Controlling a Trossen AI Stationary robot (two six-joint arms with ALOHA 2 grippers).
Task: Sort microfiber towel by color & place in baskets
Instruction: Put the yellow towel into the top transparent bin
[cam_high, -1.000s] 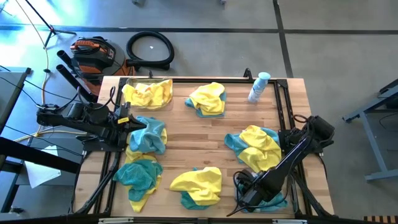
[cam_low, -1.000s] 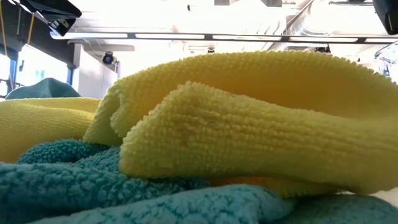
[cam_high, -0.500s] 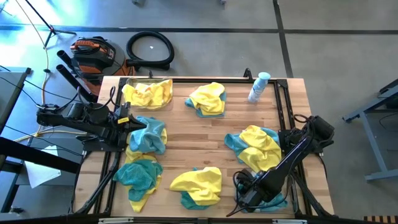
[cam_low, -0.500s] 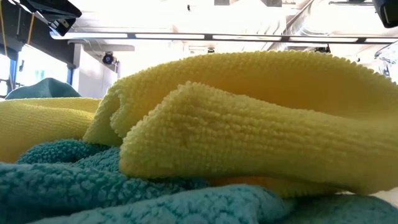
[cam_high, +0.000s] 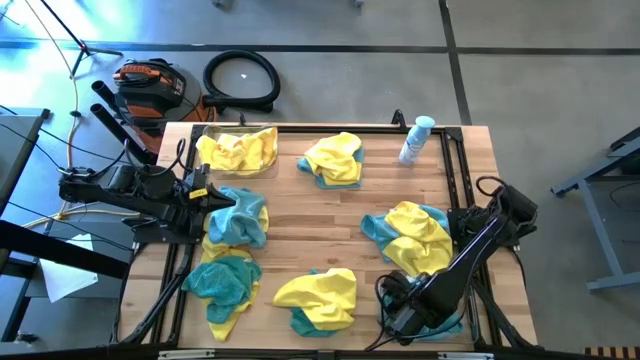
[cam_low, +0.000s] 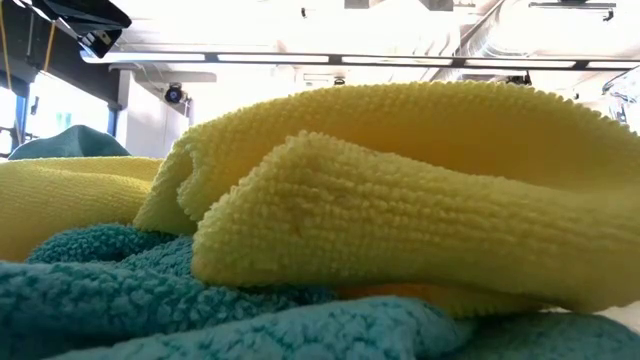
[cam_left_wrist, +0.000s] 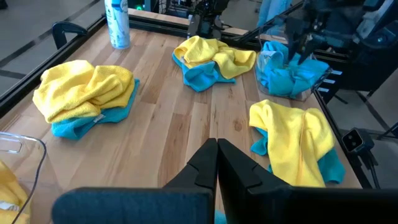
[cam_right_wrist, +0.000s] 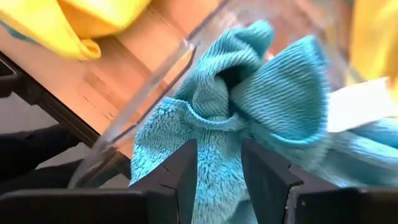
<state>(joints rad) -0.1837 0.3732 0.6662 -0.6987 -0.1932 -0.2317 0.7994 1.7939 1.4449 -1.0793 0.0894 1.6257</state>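
Soft, light and floppy by the look of it: best pinched at a raised fold of the teal towel (cam_right_wrist: 249, 106), bunched and ribbed inside the clear basket (cam_right_wrist: 146, 84) at the table's (cam_high: 330, 215) near right corner. Right claw (cam_right_wrist: 217, 165) part-open right over that towel, fingers apart with no cloth between them; left claw (cam_left_wrist: 216, 163) pressed shut, empty, at the left edge. Other yellow and teal towels (cam_high: 415, 235) heaped loose across the table.

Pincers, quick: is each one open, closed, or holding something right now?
Left pincer: closed, holding nothing.
Right pincer: open, over a teal towel in a clear basket.
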